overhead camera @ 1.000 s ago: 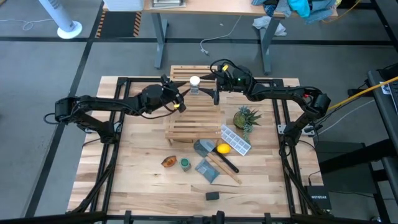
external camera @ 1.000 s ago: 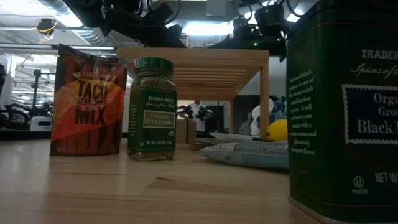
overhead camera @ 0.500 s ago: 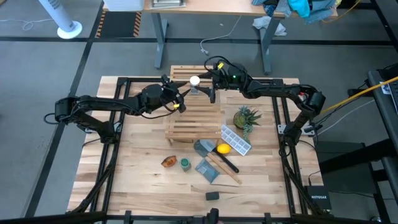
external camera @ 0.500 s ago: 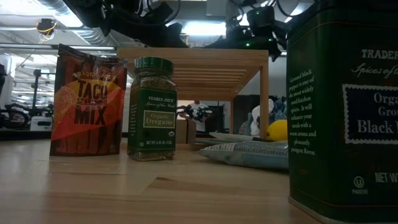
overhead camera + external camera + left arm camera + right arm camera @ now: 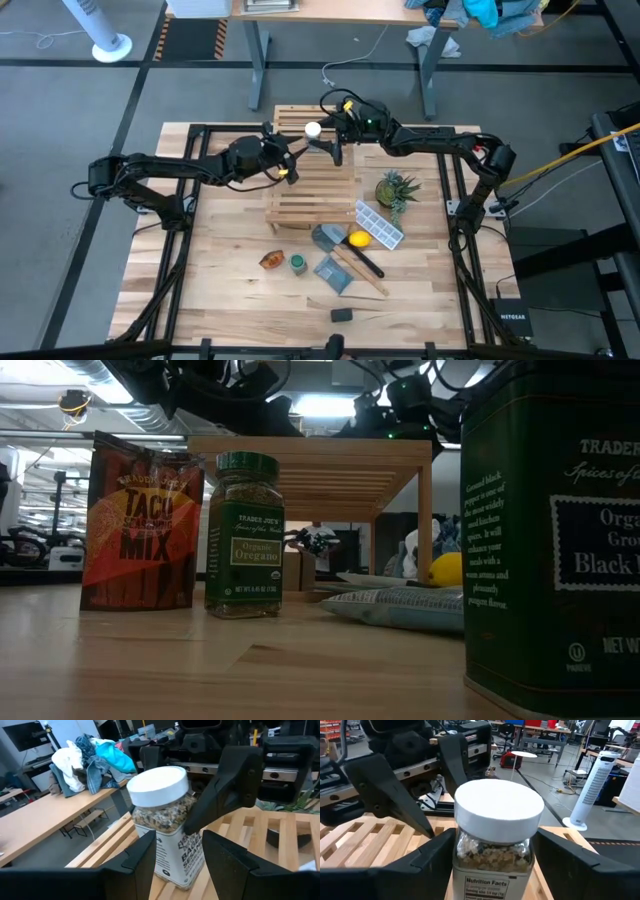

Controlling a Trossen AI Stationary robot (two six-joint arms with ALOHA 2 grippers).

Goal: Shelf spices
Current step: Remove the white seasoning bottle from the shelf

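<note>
The white-capped bottle (image 5: 313,129) stands upright at the far end of the shelf (image 5: 310,190), on its top slats. My left gripper (image 5: 301,143) reaches in from the left and is part open, just short of the bottle (image 5: 167,820). My right gripper (image 5: 324,140) comes from the right, open, with one finger on each side of the bottle's upper part (image 5: 495,845). The green-lidded jar (image 5: 297,262), the orange packet (image 5: 271,260) and the black tin (image 5: 342,314) stand on the tabletop near the front. My left gripper points at the bottle's lower body (image 5: 159,862) with its two fingers, coming nearly level from the table's left. The bottle stays upright, and its base (image 5: 172,881) seems to rest on a shelf slat. My right gripper's fingers (image 5: 225,790) stand close against the bottle below its cap; I cannot tell whether they touch.
Right of the shelf stand a small green plant (image 5: 395,188), a clear tray (image 5: 379,225) and a yellow round object (image 5: 358,239). Grey packets (image 5: 333,272) and a black-handled tool (image 5: 362,262) lie in front of it.
My right gripper has gone toward the table's left, up to the bottle, and its fingers now stand on either side of it. The bottle and my left gripper have kept their place.
</note>
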